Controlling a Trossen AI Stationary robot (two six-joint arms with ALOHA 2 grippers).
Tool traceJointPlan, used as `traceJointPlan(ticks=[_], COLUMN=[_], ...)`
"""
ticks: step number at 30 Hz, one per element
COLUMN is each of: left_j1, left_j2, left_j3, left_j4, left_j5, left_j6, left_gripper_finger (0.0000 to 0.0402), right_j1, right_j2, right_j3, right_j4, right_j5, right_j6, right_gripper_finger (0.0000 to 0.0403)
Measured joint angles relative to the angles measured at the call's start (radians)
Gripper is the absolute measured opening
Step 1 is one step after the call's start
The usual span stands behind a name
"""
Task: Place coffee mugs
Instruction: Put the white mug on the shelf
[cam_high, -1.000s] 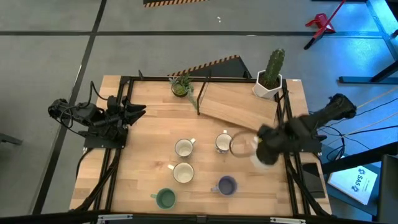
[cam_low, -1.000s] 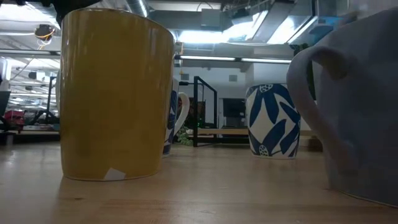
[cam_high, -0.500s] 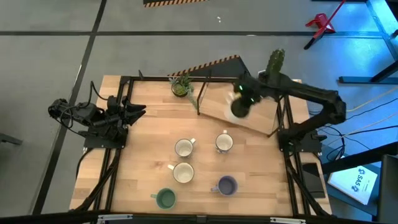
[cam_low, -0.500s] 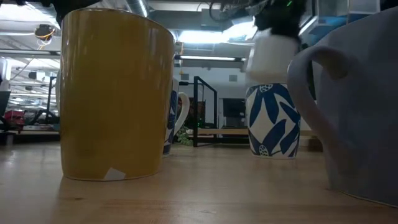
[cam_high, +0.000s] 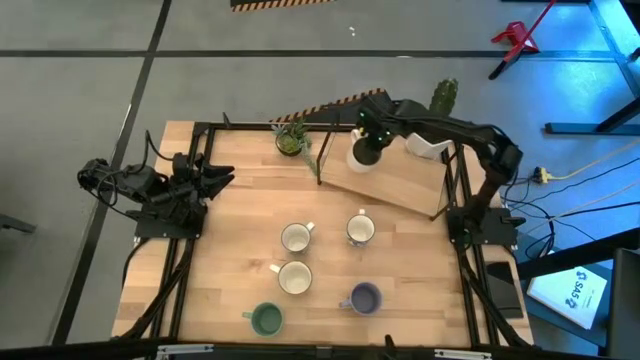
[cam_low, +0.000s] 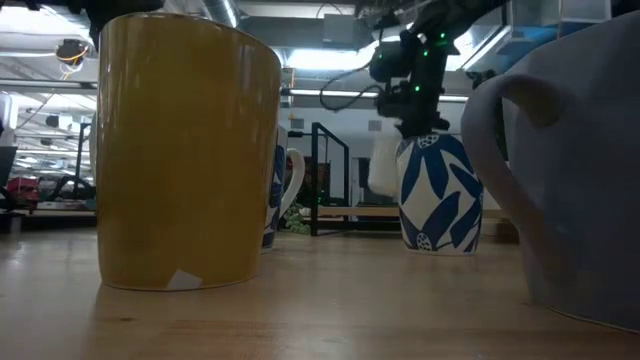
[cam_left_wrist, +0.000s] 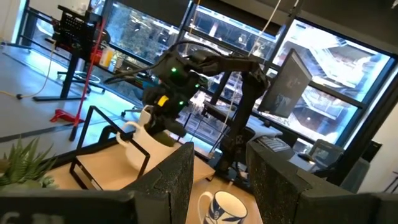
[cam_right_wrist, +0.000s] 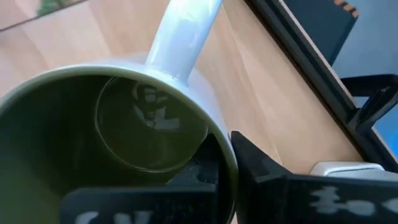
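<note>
My right gripper (cam_high: 365, 148) is shut on a white mug (cam_high: 361, 154) over the wooden shelf (cam_high: 392, 180) at the table's far side; the mug also shows in the low view (cam_low: 384, 166). On the table stand a white mug (cam_high: 296, 238), a blue-patterned white mug (cam_high: 360, 230), a cream mug (cam_high: 294, 278), a teal green mug (cam_high: 266, 320) and a lavender-blue mug (cam_high: 364, 298), each on its base. My left gripper (cam_high: 218, 180) waits open and empty at the table's left edge. My right gripper holds the white mug by its rim (cam_right_wrist: 231, 163), on the side next to the handle (cam_right_wrist: 183, 34). One finger (cam_right_wrist: 198, 169) is inside the mug and one (cam_right_wrist: 267, 177) outside. The fingers come from above, pointing down. The mug hangs upright, mouth up, just above the shelf.
A cactus in a white pot (cam_high: 436, 128) stands just right of the held mug and a small leafy plant (cam_high: 292, 138) to its left. A black frame (cam_high: 320, 160) edges the shelf. The shelf's wood between the mug and the cactus pot is bare.
My right gripper has carried the white mug from the table's right side, beside the patterned mug, up and toward the far edge. It then went on left and down over the wooden shelf. The mug has stayed upright in the hold.
</note>
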Motion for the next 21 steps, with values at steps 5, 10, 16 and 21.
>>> traceJointPlan(ticks=[5,10,16,21], left_j1=[0.000,0.000,0.000,0.000], left_j2=[0.000,0.000,0.000,0.000], left_j3=[0.000,0.000,0.000,0.000], left_j4=[-0.013,-0.028,-0.028,-0.028], left_j5=[-0.022,-0.032,-0.033,-0.046], left_j6=[0.000,0.000,-0.001,0.000], left_gripper_finger=[0.0142,0.0142,0.0142,0.0142], right_j1=[-0.006,-0.005,-0.005,-0.005], right_j2=[0.020,0.052,0.062,0.064], right_j3=[0.000,0.000,0.009,0.034], right_j4=[0.025,0.016,0.018,0.021], right_j5=[0.035,0.043,0.047,0.057], right_j6=[-0.001,0.000,-0.002,-0.027], right_gripper_finger=[0.0000,0.0000,0.0006,0.0023])
